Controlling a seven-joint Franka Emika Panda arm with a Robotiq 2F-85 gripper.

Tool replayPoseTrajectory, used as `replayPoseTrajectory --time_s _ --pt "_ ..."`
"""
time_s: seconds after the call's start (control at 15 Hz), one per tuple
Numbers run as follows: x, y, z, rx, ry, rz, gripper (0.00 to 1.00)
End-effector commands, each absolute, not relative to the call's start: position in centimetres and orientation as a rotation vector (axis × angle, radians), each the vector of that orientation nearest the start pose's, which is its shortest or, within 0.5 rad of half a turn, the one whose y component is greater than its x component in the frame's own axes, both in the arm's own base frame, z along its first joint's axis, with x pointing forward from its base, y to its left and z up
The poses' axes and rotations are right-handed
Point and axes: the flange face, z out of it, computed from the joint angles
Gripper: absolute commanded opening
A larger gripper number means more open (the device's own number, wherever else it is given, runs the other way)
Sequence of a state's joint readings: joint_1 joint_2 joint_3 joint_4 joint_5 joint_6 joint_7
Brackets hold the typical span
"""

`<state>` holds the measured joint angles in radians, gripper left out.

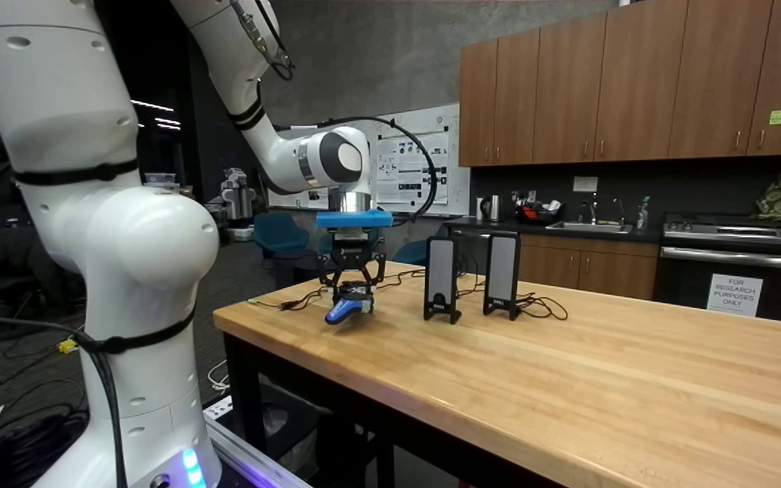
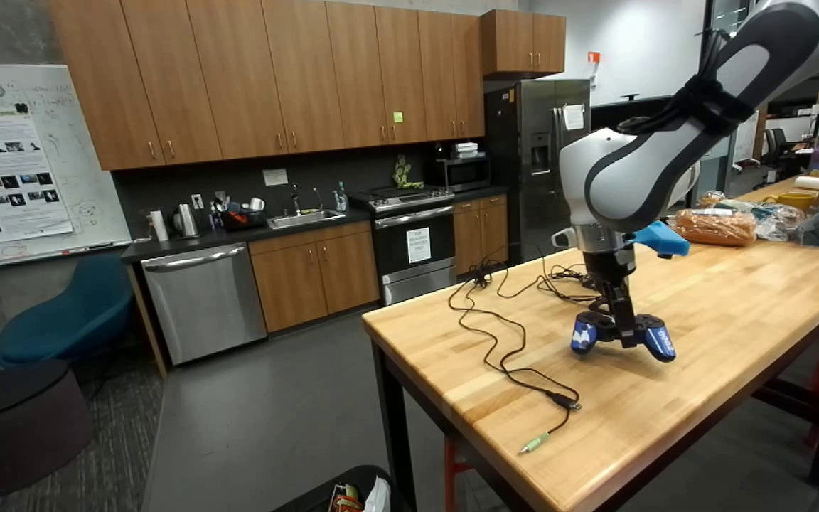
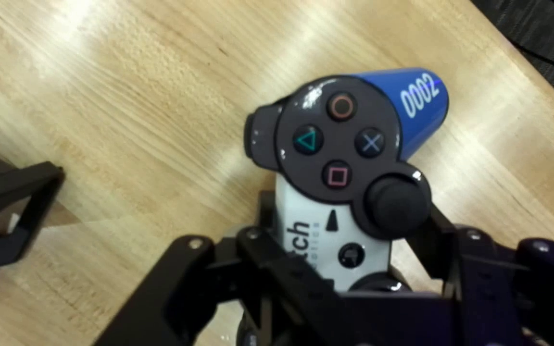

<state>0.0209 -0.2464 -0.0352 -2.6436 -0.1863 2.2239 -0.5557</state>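
Note:
A game controller [image 3: 339, 139] with a dark button face, a silver-white middle and blue grips fills the centre of the wrist view; one grip reads 0002. My gripper [image 3: 346, 223] straddles its middle, one finger [image 3: 267, 206] against the shoulder-button edge and the other beside the thumbstick. The jaws are shut on it. Its far half is hidden behind the gripper. In both exterior views the gripper [image 1: 353, 288] points straight down with the controller [image 2: 658, 341] between its fingers, low over the wooden table [image 1: 567, 379]. Whether the blue grips touch the wood I cannot tell.
Two Dell speakers [image 1: 441, 274] stand upright beside the gripper; a speaker foot [image 3: 22, 206] shows at the wrist view's left. Black cables [image 2: 509, 341] with a green plug [image 2: 534, 443] trail over the tabletop. Bagged items [image 2: 715, 226] lie further along the table.

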Motion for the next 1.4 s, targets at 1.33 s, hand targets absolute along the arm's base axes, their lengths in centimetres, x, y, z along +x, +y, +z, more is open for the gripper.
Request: replayPoseTrajectory --time_s 1.33 --pt "37.3 -4.1 29.8 -3.079 -0.796 0.346 0.68"
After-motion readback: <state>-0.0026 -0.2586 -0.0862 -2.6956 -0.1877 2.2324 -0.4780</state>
